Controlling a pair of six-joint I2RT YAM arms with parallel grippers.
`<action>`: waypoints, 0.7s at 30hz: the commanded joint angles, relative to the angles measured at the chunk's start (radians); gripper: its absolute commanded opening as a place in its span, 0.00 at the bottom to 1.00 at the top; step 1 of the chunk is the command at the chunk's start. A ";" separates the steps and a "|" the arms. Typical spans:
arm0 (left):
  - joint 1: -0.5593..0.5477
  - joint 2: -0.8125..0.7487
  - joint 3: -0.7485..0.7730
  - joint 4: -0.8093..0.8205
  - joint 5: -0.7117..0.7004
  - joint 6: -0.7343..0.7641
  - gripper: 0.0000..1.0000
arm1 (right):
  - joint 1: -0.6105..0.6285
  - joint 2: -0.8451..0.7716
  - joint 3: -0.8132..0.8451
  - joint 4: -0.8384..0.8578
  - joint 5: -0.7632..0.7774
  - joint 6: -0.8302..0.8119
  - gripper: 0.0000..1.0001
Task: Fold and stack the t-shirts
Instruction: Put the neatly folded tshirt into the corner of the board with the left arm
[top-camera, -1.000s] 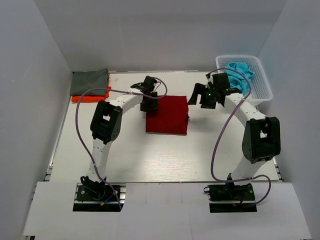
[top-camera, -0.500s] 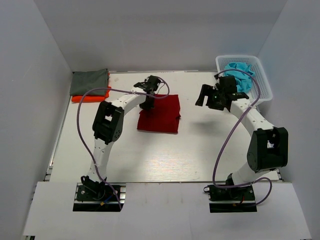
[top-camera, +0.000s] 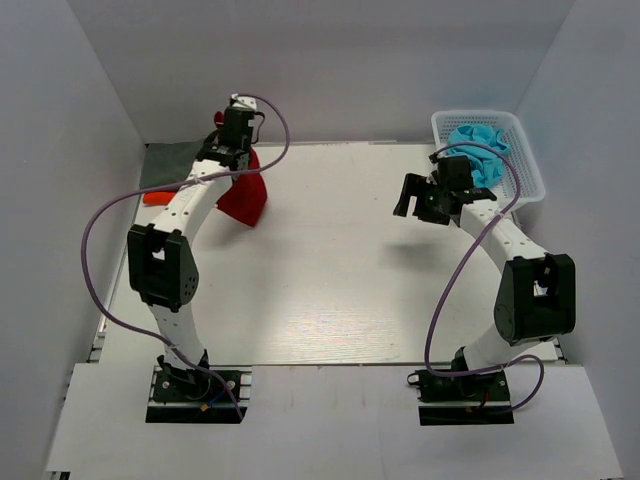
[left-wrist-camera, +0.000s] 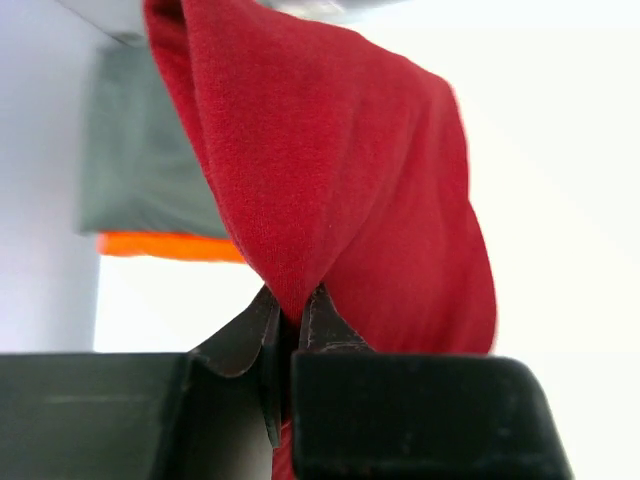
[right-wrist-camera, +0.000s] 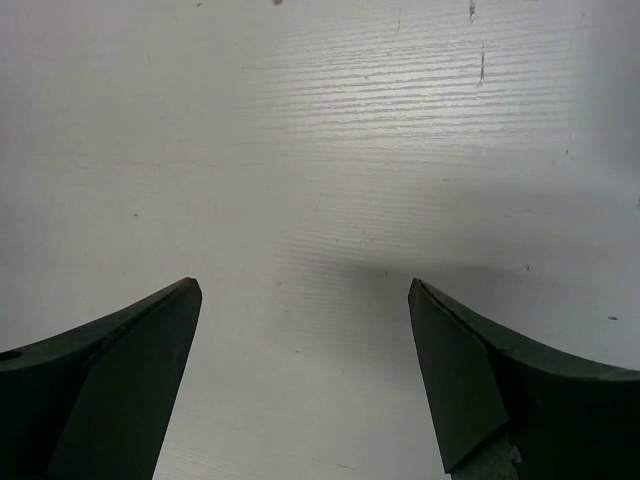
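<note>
Claw of the left arm is seen pressed together on a thin fold of the dark red t-shirt, which is held up off the desk and hangs bunched near the far left corner. It hangs just beside the stack, where the grey-green t-shirt is laid on the bright orange t-shirt. Whether the hanging hem touches the desk cannot be told. The right claw is held spread wide over bare desk, with nothing between its fingers, near the white lattice basket in which the turquoise t-shirts are heaped. The step in hand is judged to be the carrying of the red shirt onto the stack. Since only a narrow pinch of cloth is gripped, the shirt could be lost in transit. Because the cloth droops loosely, its fold could be undone on landing, or the grey-green shirt could be dragged askew by the trailing hem.
</note>
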 joint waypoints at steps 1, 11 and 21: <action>0.059 -0.058 -0.034 0.147 -0.015 0.130 0.00 | -0.006 -0.023 0.026 0.028 0.012 -0.019 0.90; 0.212 -0.003 0.018 0.367 0.103 0.299 0.00 | -0.005 0.035 0.121 -0.018 -0.020 -0.025 0.90; 0.274 0.060 0.239 0.318 0.296 0.286 0.00 | -0.005 0.105 0.215 -0.049 -0.043 -0.028 0.90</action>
